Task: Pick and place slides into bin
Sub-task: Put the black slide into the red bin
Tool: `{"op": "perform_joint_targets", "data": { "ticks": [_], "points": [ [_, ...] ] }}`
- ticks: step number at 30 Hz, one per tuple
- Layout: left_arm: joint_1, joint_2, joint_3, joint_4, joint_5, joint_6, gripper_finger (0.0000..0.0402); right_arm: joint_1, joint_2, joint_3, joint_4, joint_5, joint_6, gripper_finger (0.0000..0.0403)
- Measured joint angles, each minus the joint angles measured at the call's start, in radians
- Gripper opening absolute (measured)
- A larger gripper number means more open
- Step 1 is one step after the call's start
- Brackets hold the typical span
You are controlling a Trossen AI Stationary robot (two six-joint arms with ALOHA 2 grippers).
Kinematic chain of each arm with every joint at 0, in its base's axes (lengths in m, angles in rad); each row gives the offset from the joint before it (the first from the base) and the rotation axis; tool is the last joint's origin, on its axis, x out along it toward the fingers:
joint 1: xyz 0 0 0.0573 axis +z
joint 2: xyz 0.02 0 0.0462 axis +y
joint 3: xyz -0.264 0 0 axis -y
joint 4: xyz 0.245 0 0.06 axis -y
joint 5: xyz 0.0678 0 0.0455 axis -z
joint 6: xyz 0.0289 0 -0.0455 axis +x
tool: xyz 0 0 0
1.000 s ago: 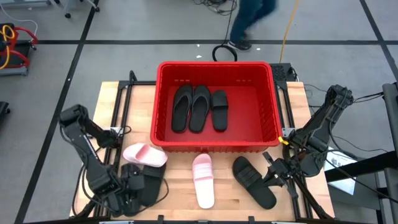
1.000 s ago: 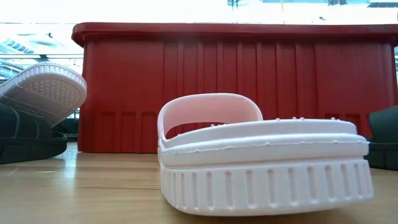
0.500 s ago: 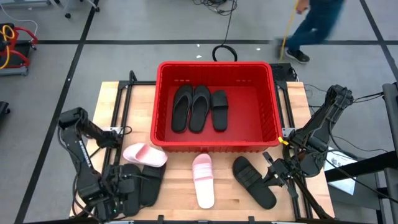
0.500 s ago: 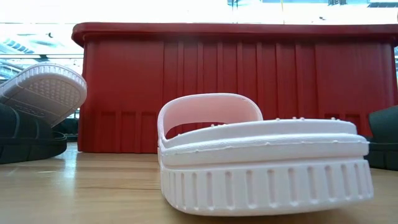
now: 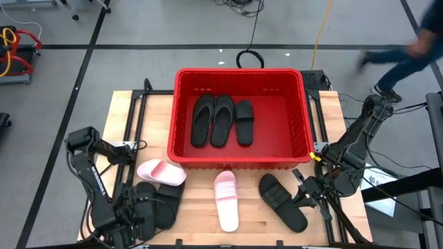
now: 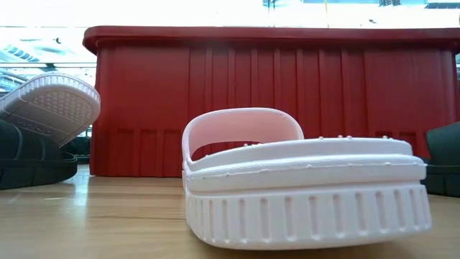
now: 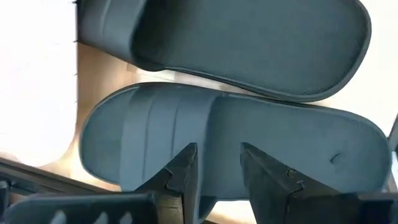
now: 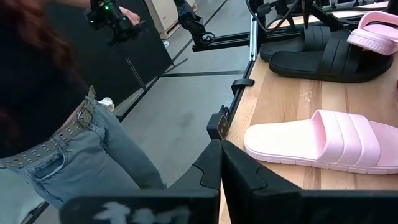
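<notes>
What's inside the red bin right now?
Three black slides lie side by side on the floor of the red bin, toward its left half. The right half shows bare floor. Nothing appears stacked; whatever lies beneath those three is covered.

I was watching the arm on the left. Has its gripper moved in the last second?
Yes. In the high view the left gripper has shifted slightly left and come down a little, over the black slides.

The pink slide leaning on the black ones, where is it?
In the high view the tilted pink slide sits front-left, propped on black slides, beside the red bin.
</notes>
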Motion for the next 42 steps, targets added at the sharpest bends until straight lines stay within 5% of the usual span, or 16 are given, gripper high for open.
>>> {"op": "perform_joint_targets", "data": {
  "ticks": [42],
  "points": [
    [-0.017, 0.106, 0.000, -0.142, -0.053, -0.031, 0.0117, 0.000, 0.000, 0.000, 0.001, 0.031, -0.003, 0.0000]
  ]
}}
